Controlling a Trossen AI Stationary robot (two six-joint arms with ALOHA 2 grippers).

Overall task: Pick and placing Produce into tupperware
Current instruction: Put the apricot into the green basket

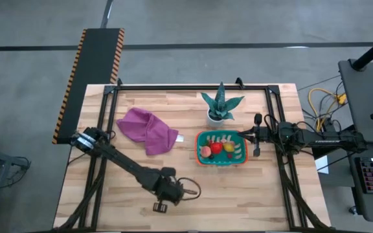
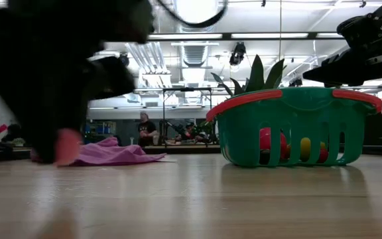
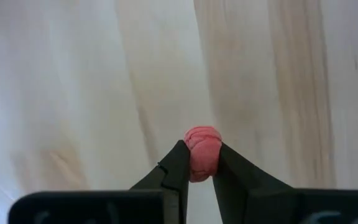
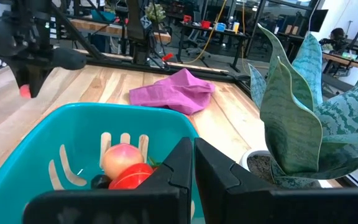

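**Operator:** Produce first: one small pink piece [image 3: 202,152] is pinched between the two dark fingers of my left gripper [image 3: 202,163]. The jaws are closed narrowly on it, one finger on each side. Below it I see only pale wood grain.

**Listener:** Where is that on the table?

**Operator:** From above, the left gripper [image 1: 162,204] sits near the front edge of the wooden table [image 1: 96,188], left of centre and well apart from everything else. In the low view the pink piece [image 2: 67,147] shows just above the tabletop, under the dark bulk of the arm.

**Listener:** And the tupperware?

**Operator:** The tupperware [image 1: 201,160] is a teal tub with a red rim, right of centre. Inside it I can make out a peach-orange piece [image 1: 205,151], a red piece [image 1: 216,147] and a yellow piece [image 1: 230,148], lying close together. Through the slits in its side, the low view shows red and yellow shapes.

**Listener:** What is the other arm doing?

**Operator:** My right gripper [image 1: 257,135] hovers at the tub's right rim. Its jaws are fully together and hold nothing.

**Listener:** Anything else nearby?

**Operator:** A green spiky plant [image 1: 221,103] in a white pot stands just behind the tub. A crumpled purple cloth [image 1: 146,129] lies to the tub's left, apart from it. Beyond the table, a person [image 2: 144,129] sits in the room.
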